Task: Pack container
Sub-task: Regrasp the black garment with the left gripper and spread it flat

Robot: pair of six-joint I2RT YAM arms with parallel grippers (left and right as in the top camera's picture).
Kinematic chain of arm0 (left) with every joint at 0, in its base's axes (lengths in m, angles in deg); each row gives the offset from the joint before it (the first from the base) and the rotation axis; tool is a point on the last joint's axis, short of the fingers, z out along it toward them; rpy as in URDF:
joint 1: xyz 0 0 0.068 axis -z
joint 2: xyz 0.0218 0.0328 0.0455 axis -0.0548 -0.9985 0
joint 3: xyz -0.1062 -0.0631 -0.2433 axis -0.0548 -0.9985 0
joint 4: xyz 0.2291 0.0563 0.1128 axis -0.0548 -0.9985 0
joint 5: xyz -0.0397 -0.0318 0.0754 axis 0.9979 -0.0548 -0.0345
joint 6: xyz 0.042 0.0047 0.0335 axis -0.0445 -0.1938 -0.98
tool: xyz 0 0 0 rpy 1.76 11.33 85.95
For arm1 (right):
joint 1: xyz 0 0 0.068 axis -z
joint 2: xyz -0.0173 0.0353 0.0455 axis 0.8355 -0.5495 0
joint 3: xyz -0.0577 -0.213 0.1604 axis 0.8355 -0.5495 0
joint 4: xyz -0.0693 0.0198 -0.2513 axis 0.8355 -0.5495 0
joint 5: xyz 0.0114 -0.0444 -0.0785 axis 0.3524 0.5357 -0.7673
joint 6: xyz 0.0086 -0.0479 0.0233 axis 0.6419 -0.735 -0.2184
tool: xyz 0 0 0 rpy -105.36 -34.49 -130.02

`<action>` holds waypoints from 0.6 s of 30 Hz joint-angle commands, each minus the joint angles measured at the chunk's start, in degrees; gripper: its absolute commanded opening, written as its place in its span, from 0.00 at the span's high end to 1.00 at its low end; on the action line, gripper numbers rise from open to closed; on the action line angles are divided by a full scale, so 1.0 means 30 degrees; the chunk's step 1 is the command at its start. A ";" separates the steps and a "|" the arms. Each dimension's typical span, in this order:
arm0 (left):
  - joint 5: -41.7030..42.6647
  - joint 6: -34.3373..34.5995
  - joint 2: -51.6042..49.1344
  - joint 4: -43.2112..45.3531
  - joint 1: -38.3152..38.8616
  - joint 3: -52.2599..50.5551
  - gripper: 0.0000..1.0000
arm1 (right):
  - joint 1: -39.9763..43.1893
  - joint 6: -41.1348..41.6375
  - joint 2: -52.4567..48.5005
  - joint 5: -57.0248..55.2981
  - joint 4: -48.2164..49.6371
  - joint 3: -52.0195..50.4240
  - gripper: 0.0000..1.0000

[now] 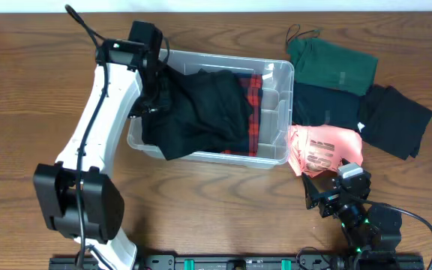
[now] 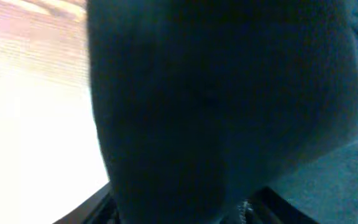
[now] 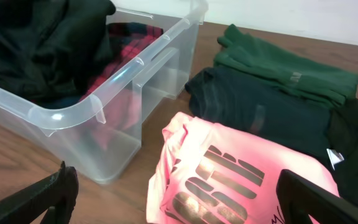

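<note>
One black garment [image 1: 201, 112] fills most of the container [image 1: 277, 120]

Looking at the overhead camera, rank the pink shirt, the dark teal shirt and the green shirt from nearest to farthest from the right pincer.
1. Pink shirt: on the table just ahead of the right pincer, beside the right end of the container.
2. Dark teal shirt: just beyond the pink one.
3. Green shirt: farthest, near the table's far edge.
</note>
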 commanded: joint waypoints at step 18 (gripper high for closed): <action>0.2273 0.3636 -0.0262 0.1180 -0.0102 -0.0051 0.01 | 0.0087 -0.0182 0.0044 0.0087 -0.0015 -0.0058 0.01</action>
